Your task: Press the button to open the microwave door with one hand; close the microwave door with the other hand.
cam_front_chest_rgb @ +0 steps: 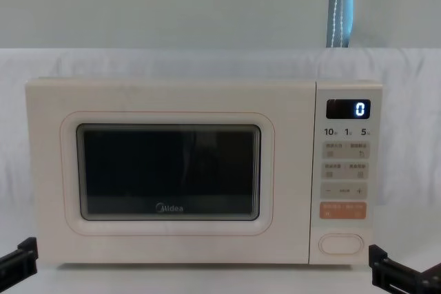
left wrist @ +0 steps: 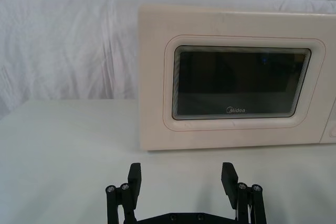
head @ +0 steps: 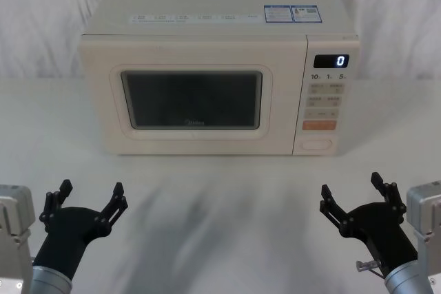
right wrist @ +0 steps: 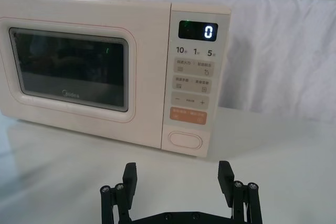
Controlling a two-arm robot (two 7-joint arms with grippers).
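We see the microwave door (head: 191,101) shut, and our left gripper (head: 91,195) and right gripper (head: 353,191) wait near us, spread wide, holding nothing.

Shut door (cam_front_chest_rgb: 169,173) on the microwave (cam_front_chest_rgb: 172,98), blue 0 on the display (cam_front_chest_rgb: 348,109), button (cam_front_chest_rgb: 340,244) bottom right

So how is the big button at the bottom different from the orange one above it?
The button is cream, blending with the panel; the orange key stands out. The button is a rounded pill, the orange key a flatter rectangle. The button is plain, while the orange key carries small print. Both sit low on the microwave panel, untouched.
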